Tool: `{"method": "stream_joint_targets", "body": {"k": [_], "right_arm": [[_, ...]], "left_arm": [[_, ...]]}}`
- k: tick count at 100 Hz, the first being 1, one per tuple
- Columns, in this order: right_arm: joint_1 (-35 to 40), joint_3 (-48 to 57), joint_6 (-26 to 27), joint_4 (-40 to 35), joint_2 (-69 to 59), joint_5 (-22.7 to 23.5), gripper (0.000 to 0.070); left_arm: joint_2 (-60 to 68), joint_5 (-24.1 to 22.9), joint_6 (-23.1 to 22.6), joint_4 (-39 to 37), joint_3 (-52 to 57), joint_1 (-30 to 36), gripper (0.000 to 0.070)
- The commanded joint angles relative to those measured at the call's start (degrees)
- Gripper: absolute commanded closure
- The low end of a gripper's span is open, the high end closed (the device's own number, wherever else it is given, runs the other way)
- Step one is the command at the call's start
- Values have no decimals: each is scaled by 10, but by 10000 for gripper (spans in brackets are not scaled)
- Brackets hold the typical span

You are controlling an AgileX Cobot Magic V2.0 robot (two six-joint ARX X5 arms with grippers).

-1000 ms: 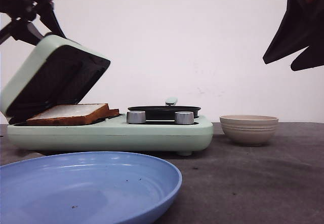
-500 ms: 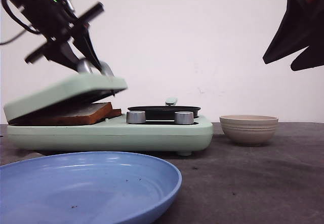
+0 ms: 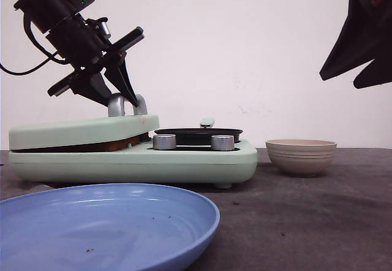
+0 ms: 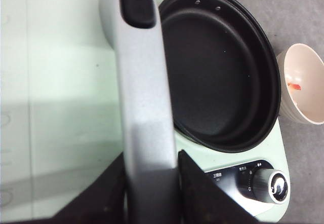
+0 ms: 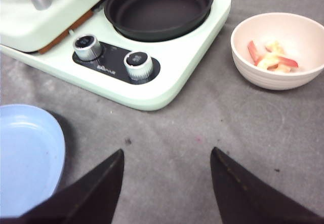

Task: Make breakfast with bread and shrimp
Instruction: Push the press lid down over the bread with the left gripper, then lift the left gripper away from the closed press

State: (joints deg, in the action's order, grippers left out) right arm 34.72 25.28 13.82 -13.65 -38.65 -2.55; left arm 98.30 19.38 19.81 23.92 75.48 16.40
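A glossy blue plate (image 3: 110,222) lies nearest on the dark grey matte table (image 3: 306,222). Behind it, the bread (image 3: 92,146) shows only as a brown crust edge under the mint lid (image 3: 79,130), whose silver handle (image 4: 144,107) the left gripper (image 4: 152,183) pinches. Pink shrimp (image 5: 271,57) sit in the beige bowl (image 5: 278,77). The right gripper (image 5: 167,183) is spread, raised before a white wall (image 3: 245,50)

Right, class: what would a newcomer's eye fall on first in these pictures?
Probably the mint-green breakfast maker in the middle of the table, its lid shut over the bread, with the left gripper at the lid's silver handle. Next, the big blue plate up front and the shrimp in the beige bowl at right.
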Motion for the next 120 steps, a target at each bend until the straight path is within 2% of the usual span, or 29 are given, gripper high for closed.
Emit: {"method": "stream_joint_targets", "body": {"k": [1,6,10,20,44,65,79,104,114,120], "right_arm": [[3,5,8,2,-2,1,365],[3,5,8,3,-2,1,365],[3,5,8,3,-2,1,365],[3,5,8,3,-2,1,365],[3,5,8,3,-2,1,365],[3,5,8,3,-2,5,365],[3,5,7,3,-2,19,365],[3,5,7,1,-2,27,365],[3,6,14,1,-2,27,365],[3,7,37,1,-2,27,365]], "left_arm": [[23,-22,3,26,-5,-6,489],[22,-22,5,30,-3,-8,366],[22,-22,4,35,0,-9,295],[16,-16,3,38,2,-12,218],[-22,-11,0,36,17,-19,218],[-83,-11,-19,37,45,-31,220],[-142,-12,-49,29,49,-41,225],[-248,-12,-131,7,49,-53,227],[-283,-12,-144,-9,49,-58,230],[-302,-12,-150,-8,49,-63,230]]}}
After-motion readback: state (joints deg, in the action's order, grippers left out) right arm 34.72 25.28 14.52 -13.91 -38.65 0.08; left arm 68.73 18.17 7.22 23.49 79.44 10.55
